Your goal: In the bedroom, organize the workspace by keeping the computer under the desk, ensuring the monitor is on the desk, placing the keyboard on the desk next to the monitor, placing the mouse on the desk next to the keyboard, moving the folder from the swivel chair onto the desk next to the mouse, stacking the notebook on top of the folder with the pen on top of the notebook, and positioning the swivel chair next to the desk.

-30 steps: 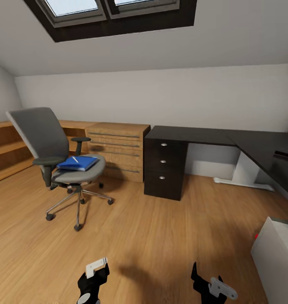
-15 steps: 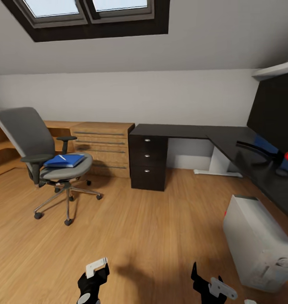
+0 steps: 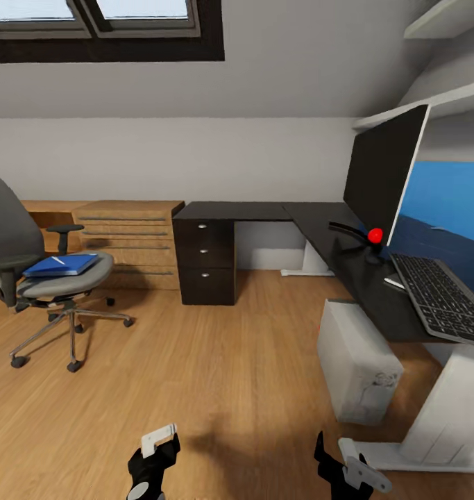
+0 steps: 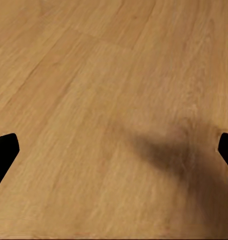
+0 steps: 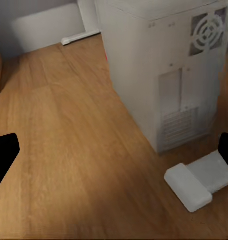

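The swivel chair stands on the wood floor at far left, apart from the desk. The blue folder lies on its seat with the white pen on top. The notebook and the mouse are hidden or out of view. On the desk's right wing stand the monitor and the keyboard. The computer stands on the floor at the desk's edge. My left gripper and right gripper hang open and empty over the floor.
A light-wood drawer chest stands against the back wall beside the desk's black drawer unit. The desk's white leg and its foot are close to my right gripper. A blue wall panel backs the desk.
The head view has swung right, so the chair and the desk slid left in the picture. The keyboard and more of the monitor and the computer came into view. Both grippers look unchanged.
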Tool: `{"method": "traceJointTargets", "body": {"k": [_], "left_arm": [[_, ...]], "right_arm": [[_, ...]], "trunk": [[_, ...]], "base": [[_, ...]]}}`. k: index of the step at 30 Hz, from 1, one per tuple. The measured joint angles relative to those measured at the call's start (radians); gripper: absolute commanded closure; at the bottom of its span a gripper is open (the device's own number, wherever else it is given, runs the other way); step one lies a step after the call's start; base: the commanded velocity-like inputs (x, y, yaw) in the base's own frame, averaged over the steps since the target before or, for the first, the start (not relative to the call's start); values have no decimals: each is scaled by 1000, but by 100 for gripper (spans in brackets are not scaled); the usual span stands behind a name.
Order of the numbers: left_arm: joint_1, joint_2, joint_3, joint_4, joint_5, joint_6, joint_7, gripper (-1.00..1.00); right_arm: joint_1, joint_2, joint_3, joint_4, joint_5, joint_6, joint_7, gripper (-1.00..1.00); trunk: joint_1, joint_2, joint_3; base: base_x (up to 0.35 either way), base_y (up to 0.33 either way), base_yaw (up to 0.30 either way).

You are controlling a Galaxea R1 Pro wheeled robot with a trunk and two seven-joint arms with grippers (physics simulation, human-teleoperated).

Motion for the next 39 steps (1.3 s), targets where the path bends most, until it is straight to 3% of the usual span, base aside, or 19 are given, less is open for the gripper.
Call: {"method": "traceJointTargets", "body": {"k": [5, 8, 11, 24, 39], "left_arm": [[0, 0, 0, 0, 0, 0, 0, -100], [0, 0, 0, 0, 0, 0, 0, -100], [0, 0, 0, 0, 0, 0, 0, -100], [0, 0, 0, 0, 0, 0, 1, -100], [0, -3, 0, -1, 0, 0, -1, -100]], "right_arm": [[0, 1, 3, 11, 2, 0, 1, -100], [0, 2, 8, 13, 18, 0, 1, -100], [0, 3, 12, 15, 68, 1, -3, -100], [0, 0, 11, 31, 106, 0, -3, -100], [0, 0, 11, 32, 108, 0, -3, -100]], "trunk": [[0, 0, -7], [0, 0, -12], [0, 0, -16], [0, 0, -20], [-1, 0, -16]], "base": [[-159, -315, -60], [-158, -315, -11], [-184, -306, -1], [-219, -282, 0], [-219, -195, 0]]}}
